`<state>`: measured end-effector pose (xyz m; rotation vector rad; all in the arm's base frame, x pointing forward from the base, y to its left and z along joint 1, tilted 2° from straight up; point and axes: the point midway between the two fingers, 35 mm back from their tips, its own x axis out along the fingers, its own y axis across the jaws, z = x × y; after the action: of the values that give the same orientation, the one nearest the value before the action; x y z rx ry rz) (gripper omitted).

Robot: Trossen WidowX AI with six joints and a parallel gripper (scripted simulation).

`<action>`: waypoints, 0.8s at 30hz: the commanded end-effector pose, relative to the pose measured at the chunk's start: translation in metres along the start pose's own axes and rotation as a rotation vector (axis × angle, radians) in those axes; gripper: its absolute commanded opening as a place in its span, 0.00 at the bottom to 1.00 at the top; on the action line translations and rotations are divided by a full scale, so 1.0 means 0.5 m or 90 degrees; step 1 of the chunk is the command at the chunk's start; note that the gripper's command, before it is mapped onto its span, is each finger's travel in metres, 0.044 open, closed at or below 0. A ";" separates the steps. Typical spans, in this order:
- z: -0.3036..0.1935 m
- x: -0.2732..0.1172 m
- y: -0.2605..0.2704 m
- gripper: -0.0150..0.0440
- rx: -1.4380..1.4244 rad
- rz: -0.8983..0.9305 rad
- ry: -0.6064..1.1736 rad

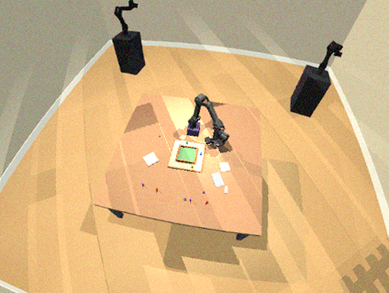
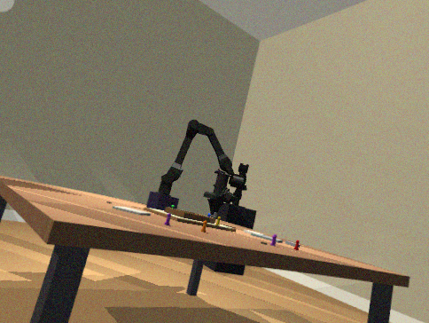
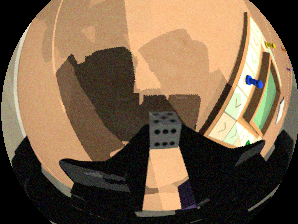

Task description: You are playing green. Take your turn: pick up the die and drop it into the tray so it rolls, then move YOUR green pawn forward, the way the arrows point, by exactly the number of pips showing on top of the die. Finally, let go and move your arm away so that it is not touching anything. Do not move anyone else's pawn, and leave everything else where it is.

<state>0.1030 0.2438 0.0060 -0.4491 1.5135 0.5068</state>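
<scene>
Jaws: I have the black parallel-jaw gripper (image 1: 215, 144) (image 2: 214, 209) (image 3: 162, 128) clenched on the die, one finger at each side.
Die: grey cube with dark round pips (image 3: 165, 139), between the fingertips and outside the tray. Its near face shows two rows of three; I cannot count the upper face reliably. Clearance from the table is unclear to me.
Tray: square, brown wood-look rim, smooth green floor (image 1: 187, 155) (image 2: 191, 216) (image 3: 266, 107), at the board's centre; wholly inside the round edge of my wrist view.
Board: pale square slab, arrow-marked spaces (image 1: 172, 164) (image 2: 228, 229) (image 3: 237, 102).
Green pawn: small, glossy (image 1: 187, 143) (image 2: 173, 207) (image 3: 248, 143), on the board; I see mainly its head in the wrist view, low beside the black finger.
Blue pawn: round-headed (image 1: 201, 153) (image 2: 209, 215) (image 3: 254, 81), on the board; partly hidden in the exterior view.
</scene>
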 end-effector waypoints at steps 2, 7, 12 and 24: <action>0.012 -0.067 0.009 0.25 0.004 0.007 -0.012; 0.010 -0.135 0.009 0.25 0.011 0.004 -0.014; 0.004 -0.182 0.006 0.25 0.017 0.002 -0.015; 0.043 -0.171 -0.061 0.25 0.055 -0.001 -0.016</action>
<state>0.1276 0.2342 0.0933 -0.3856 1.5030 0.4609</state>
